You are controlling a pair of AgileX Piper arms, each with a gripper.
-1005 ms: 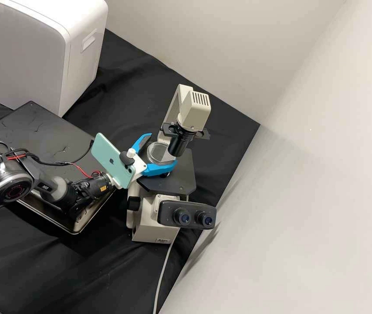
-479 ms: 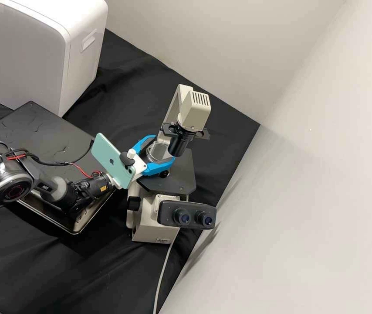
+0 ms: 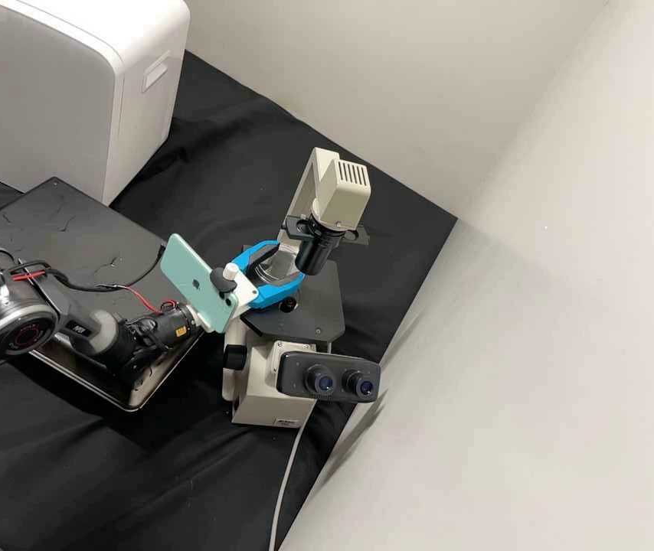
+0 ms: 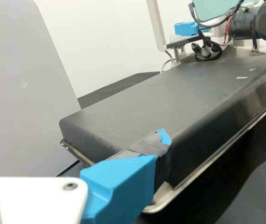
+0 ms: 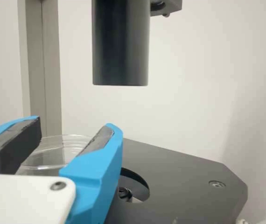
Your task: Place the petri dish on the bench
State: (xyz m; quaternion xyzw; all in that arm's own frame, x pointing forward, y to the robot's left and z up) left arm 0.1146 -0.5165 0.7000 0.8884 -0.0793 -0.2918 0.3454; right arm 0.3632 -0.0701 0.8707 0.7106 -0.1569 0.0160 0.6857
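The clear petri dish [image 3: 272, 265] sits on the black stage [image 3: 319, 308] of a beige microscope, just under its dark condenser tube [image 3: 313, 252]. My right gripper [image 3: 285, 264] comes in from the left, and its blue fingers press on both sides of the dish. In the right wrist view the dish [image 5: 53, 151] fills the gap between the two pads, with the stage [image 5: 179, 179] beyond and the tube [image 5: 120, 42] above. My left gripper [image 4: 74, 133] stands open, nothing in it, by the corner of a black slab [image 4: 170, 107].
The microscope's eyepieces [image 3: 331, 380] face the front and its cable [image 3: 285, 474] runs forward. A metal tray with the black slab [image 3: 74, 237] lies left of it, and a white box [image 3: 67, 84] stands at the back left. A pale wall bounds the bench on the right.
The right gripper's fingers have drawn together, from wide apart around the dish to pressing on its rim. The arm itself has barely shifted.
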